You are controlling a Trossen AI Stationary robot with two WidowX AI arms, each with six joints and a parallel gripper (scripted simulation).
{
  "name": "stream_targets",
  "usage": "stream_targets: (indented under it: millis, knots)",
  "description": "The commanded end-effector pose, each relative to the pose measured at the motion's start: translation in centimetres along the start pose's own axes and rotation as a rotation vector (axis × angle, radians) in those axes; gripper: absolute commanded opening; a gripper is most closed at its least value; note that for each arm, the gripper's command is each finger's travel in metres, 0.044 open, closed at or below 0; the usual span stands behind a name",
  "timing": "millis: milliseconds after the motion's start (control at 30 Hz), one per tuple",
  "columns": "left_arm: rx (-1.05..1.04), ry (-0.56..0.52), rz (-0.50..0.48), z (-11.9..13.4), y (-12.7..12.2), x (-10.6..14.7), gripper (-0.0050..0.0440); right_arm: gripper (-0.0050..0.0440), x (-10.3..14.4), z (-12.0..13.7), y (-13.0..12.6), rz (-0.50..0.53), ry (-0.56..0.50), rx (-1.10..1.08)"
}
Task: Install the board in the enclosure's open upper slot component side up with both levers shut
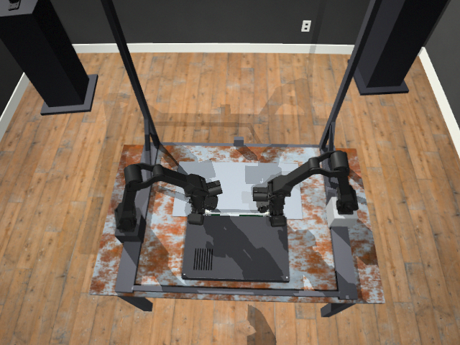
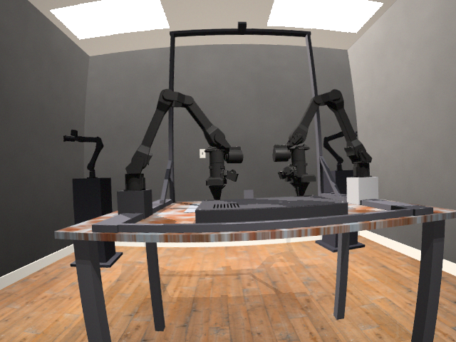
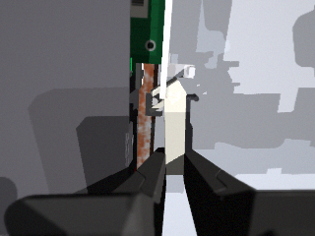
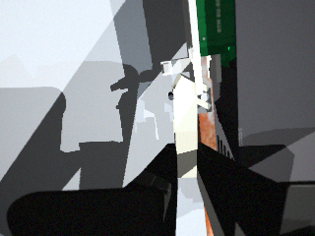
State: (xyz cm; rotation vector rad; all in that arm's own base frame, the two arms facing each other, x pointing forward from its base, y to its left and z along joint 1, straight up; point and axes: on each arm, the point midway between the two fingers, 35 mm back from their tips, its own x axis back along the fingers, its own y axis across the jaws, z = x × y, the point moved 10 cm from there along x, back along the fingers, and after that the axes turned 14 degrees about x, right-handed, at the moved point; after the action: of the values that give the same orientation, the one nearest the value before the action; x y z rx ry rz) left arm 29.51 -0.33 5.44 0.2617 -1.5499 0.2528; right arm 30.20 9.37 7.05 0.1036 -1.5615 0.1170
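The dark enclosure [image 1: 208,237] [image 2: 272,216] [image 3: 64,49] [image 4: 276,74] lies flat on the bench, mouth toward the pale sheet. The green board [image 3: 148,29] [image 4: 217,29] is mostly inside; a narrow green strip shows between the enclosure's edge and the white panel [image 3: 167,29] [image 4: 193,29]. My left gripper [image 3: 173,154] [image 2: 299,194], on the right in the top and exterior views, is shut on a cream lever [image 3: 175,128]. My right gripper [image 4: 184,150] [image 2: 215,199] is shut on the other cream lever [image 4: 185,115]. Both levers lie roughly in line with the panel. The slot's inside is hidden.
The pale sheet [image 1: 230,192] lies behind the panel. A frame rail [image 1: 237,292] runs along the bench's near edge, close to the enclosure. A white block [image 1: 336,218] and a dark block [image 1: 135,236] carry the arms at the sides.
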Motion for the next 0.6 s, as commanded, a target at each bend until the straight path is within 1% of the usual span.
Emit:
stream_targets:
  millis: [0,133,567]
  knots:
    - [0.015,-0.033,0.006,-0.32,0.18,0.95,0.0008,0.0008,1.08,-0.08,-0.19,-0.003,-0.036,-0.013]
    - [0.066,-0.037,0.011,-0.37,-0.09,1.08,0.0008,0.0008,1.16,-0.17,0.03,-0.007,-0.041,-0.065]
    - [0.064,-0.036,0.011,-0.38,-0.06,1.04,0.0008,0.0008,1.16,-0.18,-0.02,-0.007,-0.041,-0.065]
